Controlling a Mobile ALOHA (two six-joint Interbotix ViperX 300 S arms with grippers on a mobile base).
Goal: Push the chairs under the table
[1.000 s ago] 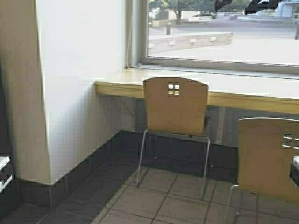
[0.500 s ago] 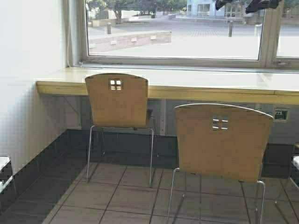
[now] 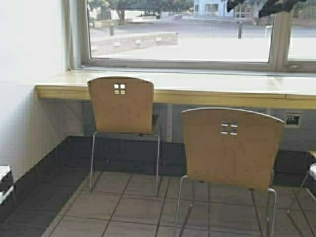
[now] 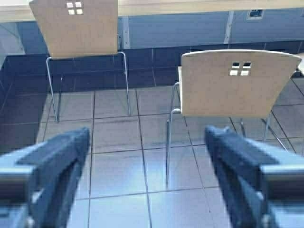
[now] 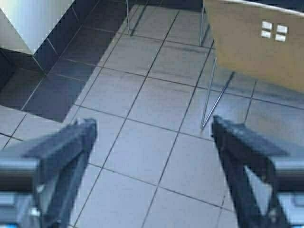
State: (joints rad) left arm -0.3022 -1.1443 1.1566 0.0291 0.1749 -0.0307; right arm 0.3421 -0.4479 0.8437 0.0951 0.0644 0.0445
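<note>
I am facing the table (image 3: 207,96) with both arms raised and clear of everything. The near chair (image 3: 231,148) is standing at about 1 o'clock in the high view, out from the table; the far chair (image 3: 122,105) at 11 o'clock is sitting closer to the table's edge. The near chair's back runs parallel to that edge. Left gripper (image 4: 145,156) and right gripper (image 5: 152,147) are both spread wide, holding nothing. Backs are smooth curved plywood on thin chrome legs; the floor is tiled.
</note>
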